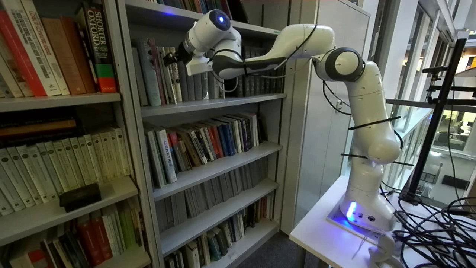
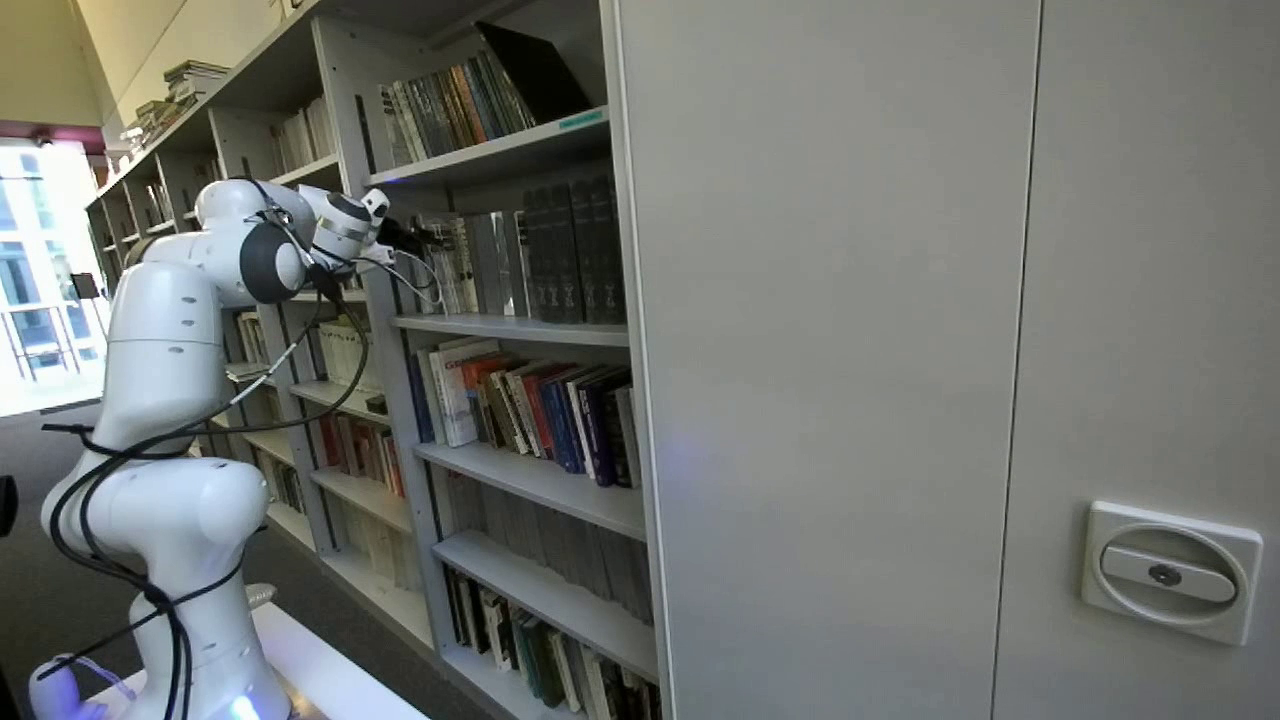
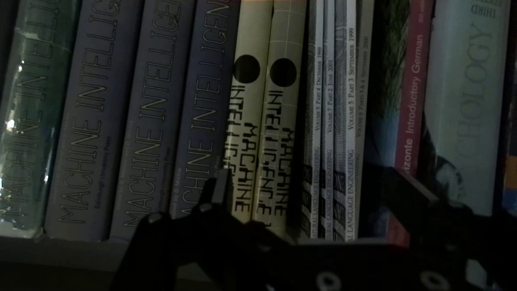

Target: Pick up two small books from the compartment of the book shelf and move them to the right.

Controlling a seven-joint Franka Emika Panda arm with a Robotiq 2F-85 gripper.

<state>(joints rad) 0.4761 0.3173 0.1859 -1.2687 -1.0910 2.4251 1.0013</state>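
A: Lot for moving: location?
B: Book shelf (image 1: 132,111), grey metal; compartment (image 1: 212,104) of pale and dark spines, lined up behind the front edge of its board (image 2: 515,328). Likeliest lot, not settled: two cream Machine Intelligence volumes (image 3: 272,105), black dot on each spine. Alternates: thin Natural Language Engineering issues (image 3: 329,121), just beside.
A: Gripper (image 3: 308,173): condition?
B: Fingers (image 3: 221,188) wide apart, nothing held, in front of the row. Depth short of the spines: not legible.
A: Alignment?
B: One finger across the seam between the cream pair and a dark-jacketed Machine Intelligence volume (image 3: 208,101); opposite finger before the red spine of Introductory German (image 3: 412,105). Span too generous, by judgement: a squeeze here would probably gather the thin issues too.
A: Correction, if the cream pair is meant?
B: Shift along the board toward its right-hand corner, the end with the black volumes (image 2: 575,250), until centred on the pair. Narrow the span; one fingertip into the seam at each flank. Squeeze slowly. Draw straight out beyond the front edge before any travel right.
A: Likely hazards?
B: Cream pair shearing apart under a shallow pinch; dark neighbour dragged along; thin issues leaning into the vacated slot. Remedy: deep bite, light pull first.
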